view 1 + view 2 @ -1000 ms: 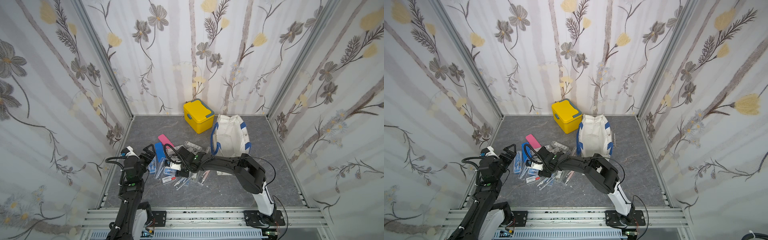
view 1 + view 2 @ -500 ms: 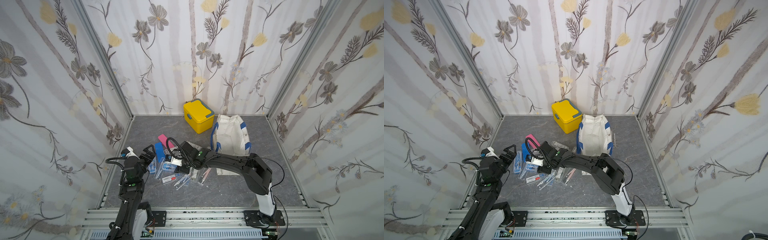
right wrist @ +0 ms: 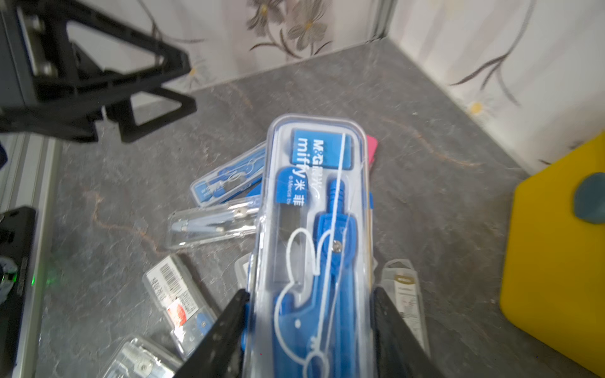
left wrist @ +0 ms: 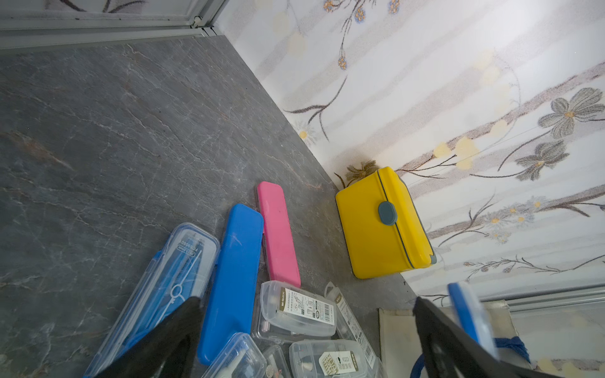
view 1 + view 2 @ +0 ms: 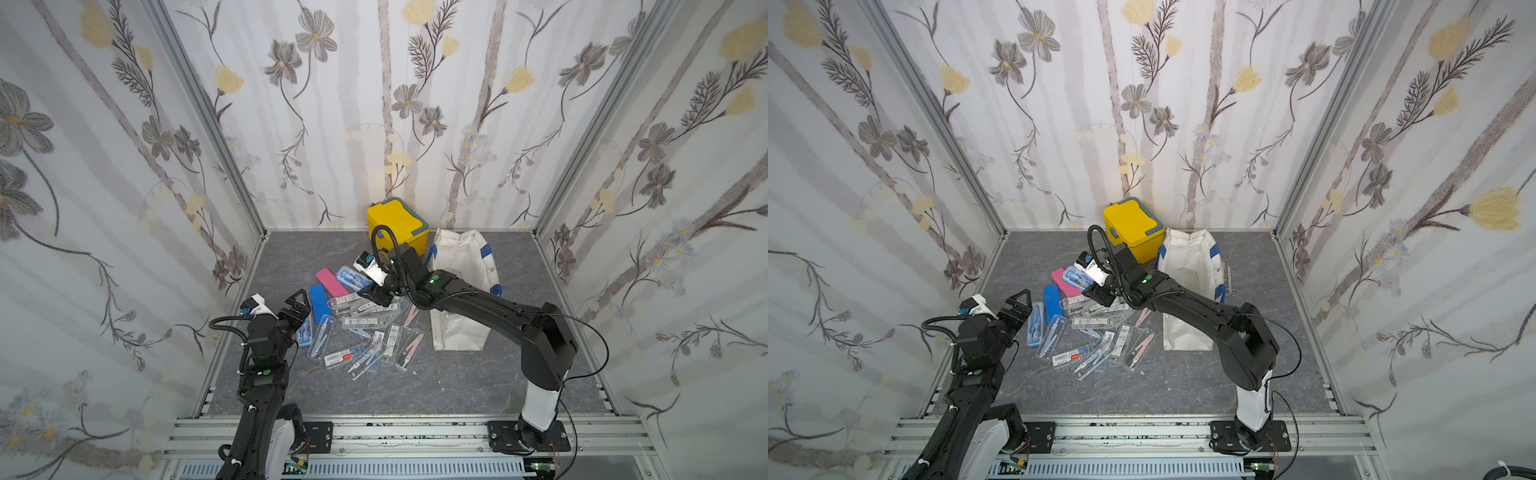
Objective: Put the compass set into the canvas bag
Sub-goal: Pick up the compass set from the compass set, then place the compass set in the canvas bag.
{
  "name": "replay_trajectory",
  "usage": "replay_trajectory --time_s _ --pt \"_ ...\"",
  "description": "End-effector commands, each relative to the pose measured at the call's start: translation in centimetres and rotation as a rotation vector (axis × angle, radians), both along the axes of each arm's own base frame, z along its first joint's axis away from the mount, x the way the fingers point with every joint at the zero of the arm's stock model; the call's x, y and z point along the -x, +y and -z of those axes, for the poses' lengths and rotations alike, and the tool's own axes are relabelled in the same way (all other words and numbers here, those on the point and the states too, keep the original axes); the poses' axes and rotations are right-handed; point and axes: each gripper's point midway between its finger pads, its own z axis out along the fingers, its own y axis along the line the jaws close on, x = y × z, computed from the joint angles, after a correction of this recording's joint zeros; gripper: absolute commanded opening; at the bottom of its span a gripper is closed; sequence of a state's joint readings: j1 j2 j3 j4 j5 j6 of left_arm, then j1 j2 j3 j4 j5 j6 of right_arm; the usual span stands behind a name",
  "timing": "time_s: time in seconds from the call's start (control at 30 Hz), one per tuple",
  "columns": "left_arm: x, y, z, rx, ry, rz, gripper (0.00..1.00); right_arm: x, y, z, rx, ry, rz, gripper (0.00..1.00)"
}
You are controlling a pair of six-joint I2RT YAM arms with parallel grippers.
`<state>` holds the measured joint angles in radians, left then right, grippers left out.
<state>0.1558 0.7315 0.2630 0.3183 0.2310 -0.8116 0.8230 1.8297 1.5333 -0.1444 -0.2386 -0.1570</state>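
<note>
- One compass set (image 3: 320, 229), a clear case with a blue compass inside, sits between the two fingers of the right gripper (image 3: 309, 294). The jaws are partly closed and press its long sides near one end.
- In a top view that compass set (image 5: 351, 279) is held by the right gripper (image 5: 365, 293) above the back of the pile. Its free end is over the pink case, and it is not in the canvas bag.
- One canvas bag (image 5: 457, 330), off-white with blue straps, stands by the back edge of the counter (image 5: 415, 386), right of the middle, with its mouth open.
- One yellow box (image 5: 395, 220), lid shut, stands at the middle of the back edge, just beside the bag.
- The left gripper (image 5: 300, 306) has its jaws spread wide and grips nothing. It hovers toward the counter's left edge, above one blue-tinted clear case (image 4: 176, 278).
- Two opaque cases, one pink case (image 5: 328, 277) and one blue case (image 5: 318, 301), lie side by side at the pile's back left.
- About ten clear cases (image 5: 363, 322) overlap left of the counter's middle; the overlap prevents an exact count. Two of them show pink compasses (image 5: 409, 344).
- One slim metal item (image 5: 1228, 280) lies just beside the bag on its right side, too small to name.
</note>
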Motion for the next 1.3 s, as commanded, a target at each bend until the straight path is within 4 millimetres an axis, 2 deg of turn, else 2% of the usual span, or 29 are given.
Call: replay_trajectory --time_s 0.0,0.13,0.27,0.3,0.37,0.5,0.63,0.83,1.0,1.13,1.27 --pt "-0.1 0.3 -1.0 -0.018 -0.048 -0.016 1.0 -3.4 -2.7 -4.5 -0.115 -0.048 0.172 0.38" --pt "-0.1 -0.3 -2.1 -0.023 -0.097 0.021 1.0 -5.3 -7.2 -6.8 -0.157 -0.045 0.315 0.38" --pt "0.1 -0.9 -3.4 -0.032 -0.158 0.057 1.0 -6.1 -12.2 -8.2 -0.195 -0.026 0.448 0.39" --pt "0.2 -1.0 -3.8 -0.038 -0.174 0.063 1.0 -5.7 -13.7 -9.4 -0.218 -0.032 0.474 0.39" --pt "0.3 -1.1 -4.5 -0.043 -0.198 0.067 1.0 -5.2 -15.8 -9.8 -0.227 -0.025 0.515 0.4" --pt "0.4 -1.2 -5.3 -0.046 -0.233 0.069 1.0 -4.0 -19.7 -9.7 -0.235 -0.013 0.601 0.42" --pt "0.2 -1.2 -5.6 -0.037 -0.248 0.07 1.0 -3.2 -22.4 -7.2 -0.194 0.027 0.666 0.43" --pt "-0.2 -1.3 -5.2 -0.017 -0.242 0.078 1.0 -3.5 -24.5 -1.9 -0.101 0.129 0.732 0.43" --pt "-0.2 -1.5 -4.7 -0.003 -0.235 0.085 1.0 -4.5 -26.1 1.0 -0.054 0.203 0.787 0.43" --pt "0.0 -1.4 -4.6 -0.002 -0.237 0.079 1.0 -5.7 -26.7 2.7 0.0 0.253 0.811 0.44" --pt "0.3 -1.1 -4.5 -0.005 -0.237 0.061 1.0 -7.0 -26.1 4.2 0.051 0.296 0.804 0.44"
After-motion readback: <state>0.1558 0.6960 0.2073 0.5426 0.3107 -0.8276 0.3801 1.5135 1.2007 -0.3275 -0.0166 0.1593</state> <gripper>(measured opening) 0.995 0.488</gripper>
